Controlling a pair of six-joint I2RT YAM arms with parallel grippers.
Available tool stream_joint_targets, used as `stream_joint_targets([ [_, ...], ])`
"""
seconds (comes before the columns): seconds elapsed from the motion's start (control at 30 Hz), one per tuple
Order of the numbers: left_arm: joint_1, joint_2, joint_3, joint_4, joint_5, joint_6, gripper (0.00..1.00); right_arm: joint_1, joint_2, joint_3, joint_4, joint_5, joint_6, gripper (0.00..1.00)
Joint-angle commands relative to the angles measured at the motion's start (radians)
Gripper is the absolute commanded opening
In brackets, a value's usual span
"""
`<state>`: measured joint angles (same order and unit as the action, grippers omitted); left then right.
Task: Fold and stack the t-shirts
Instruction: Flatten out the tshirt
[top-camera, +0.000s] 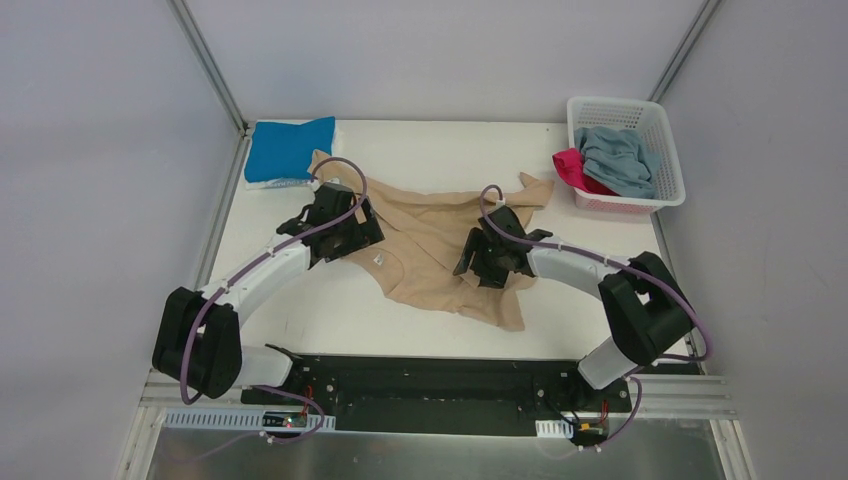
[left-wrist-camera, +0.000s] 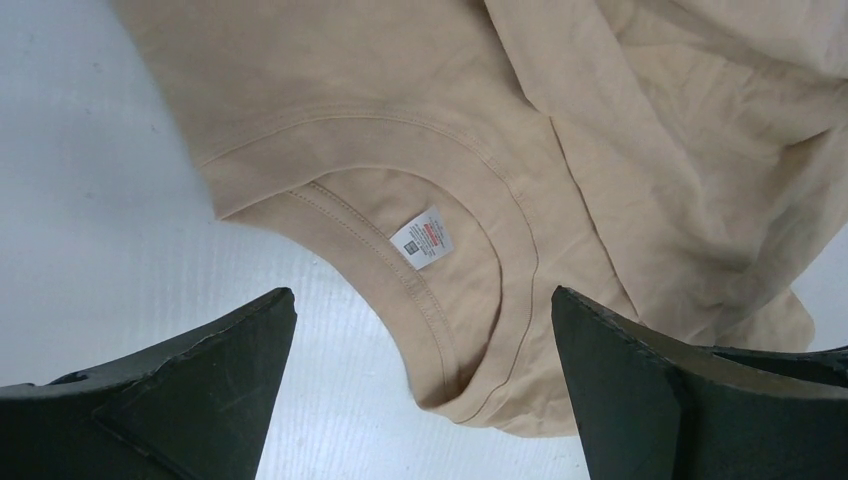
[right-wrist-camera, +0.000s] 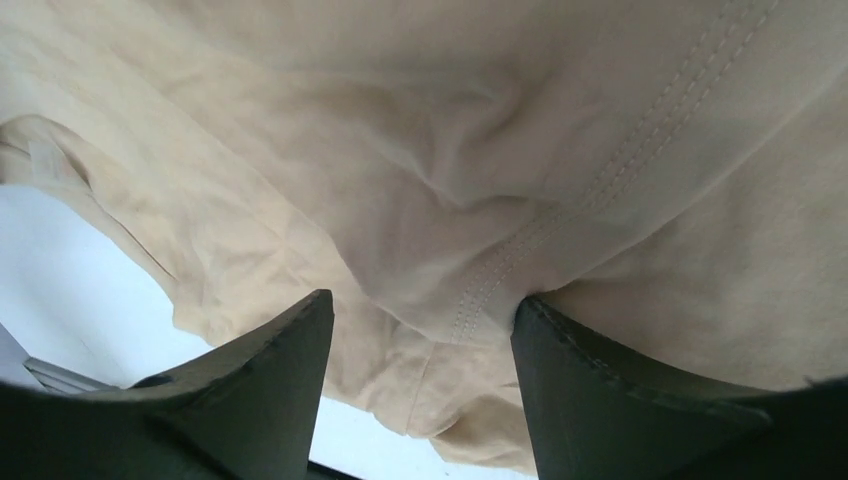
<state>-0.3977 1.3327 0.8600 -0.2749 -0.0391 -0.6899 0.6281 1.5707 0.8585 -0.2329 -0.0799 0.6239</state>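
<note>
The table carries all the work, and most of it is left. The tan shirt lies spread but rumpled across the middle, collar toward the near left, 1 sleeve trailing toward the basket and a long flap running to the near right. It is not folded yet. The basket sits at the far right corner with 2 shirts crumpled in it: the grey-blue shirt on top and the pink shirt spilling over its left wall. Neither has been started. The blue shirt lies at the far left corner as a neat rectangle on a folded white one, so I judge 2 of 5 folded and the stack begun.

The left gripper hangs low over the collar with its jaws spread wide. They hold nothing, and its wrist view shows the neckline between them, with bare table under the left finger. The right gripper is down on the shirt's right part. Its jaws are apart, less widely, with bunched cloth and a double-stitched seam lying in the gap. Nothing is pinched that I can see. The label inside the collar faces up.
</note>
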Motion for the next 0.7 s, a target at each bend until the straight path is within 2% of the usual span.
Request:
stream_joint_targets([
  [0.0,0.01,-0.058,-0.009,-0.008,-0.065,-0.003,0.99,0.007,0.017,0.027,0.061,0.068,0.04,0.66],
  [0.27,0.018,-0.068,-0.01,-0.032,-0.112,-0.001,0.99,0.032,-0.035,0.076,-0.036,0.214,0.021,0.62],
  [0.5,0.023,-0.068,-0.004,-0.038,-0.134,0.005,0.99,0.046,-0.084,0.075,-0.041,0.194,0.021,0.59],
  [0.67,0.032,-0.069,0.0,-0.043,-0.142,0.006,0.99,0.046,-0.031,0.1,-0.05,0.202,0.02,0.55],
])
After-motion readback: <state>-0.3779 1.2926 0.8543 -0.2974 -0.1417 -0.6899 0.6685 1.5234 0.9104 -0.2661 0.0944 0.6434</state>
